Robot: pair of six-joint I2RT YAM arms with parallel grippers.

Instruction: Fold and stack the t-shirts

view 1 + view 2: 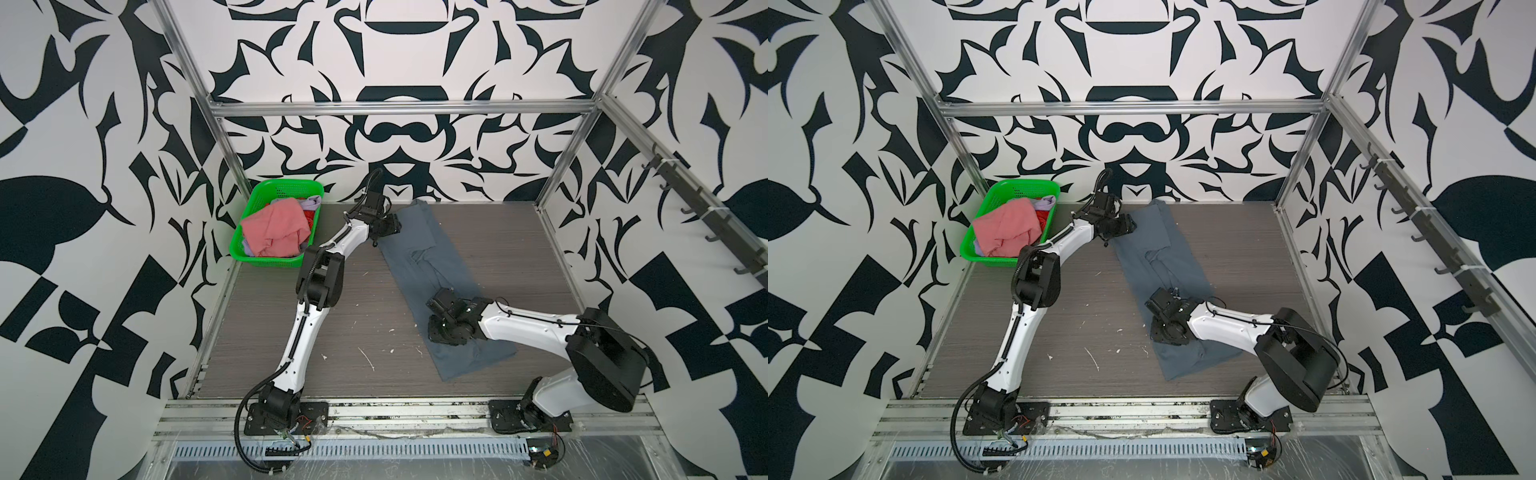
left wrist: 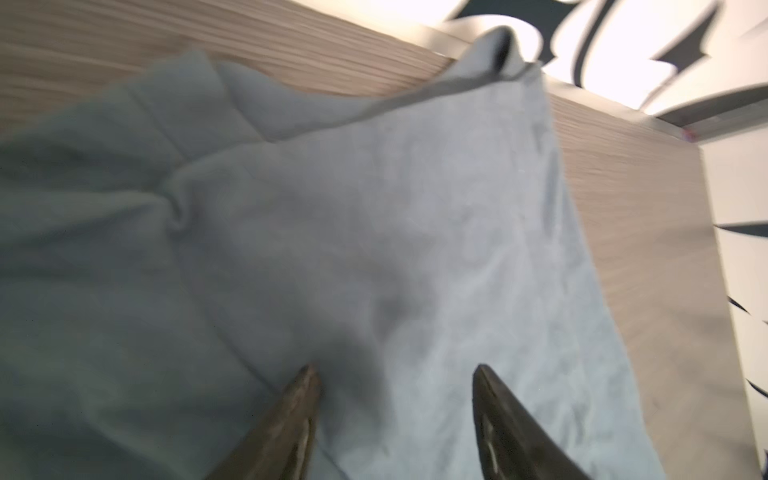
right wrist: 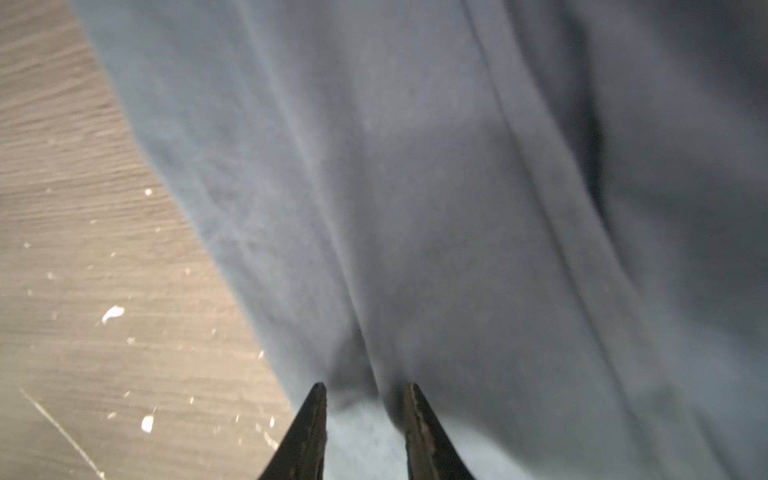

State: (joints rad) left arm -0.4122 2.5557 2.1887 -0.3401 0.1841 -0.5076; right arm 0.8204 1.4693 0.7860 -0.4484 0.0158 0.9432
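The wood-grain table point(image 1: 291, 332) carries one t-shirt spread out and the rest waiting in the green basket point(image 1: 266, 259) at its back corner on the left arm's side. The slate blue-grey t-shirt point(image 1: 432, 266) lies beside the basket toward the right arm's side, as a long narrow band running from level with the basket's back to well forward of it. Its sides look already turned in lengthwise, so by my reading the crosswise folds are what remain for it. Inside the basket, a crumpled salmon pink t-shirt point(image 1: 274, 230) sits on top, with a lavender one point(image 1: 311, 203) and a red one point(image 1: 309, 216) peeking out behind it. None of these is folded, and no stack exists yet, so the task looks early. The left gripper point(image 2: 395, 368) is at the band's end nearest the basket, its jaws spread wide with flat cloth below them and nothing pinched. The right gripper point(image 3: 365, 386) is over the band far from the basket, jaws narrowly apart. Creases run toward the gap, but I cannot tell whether cloth is caught.
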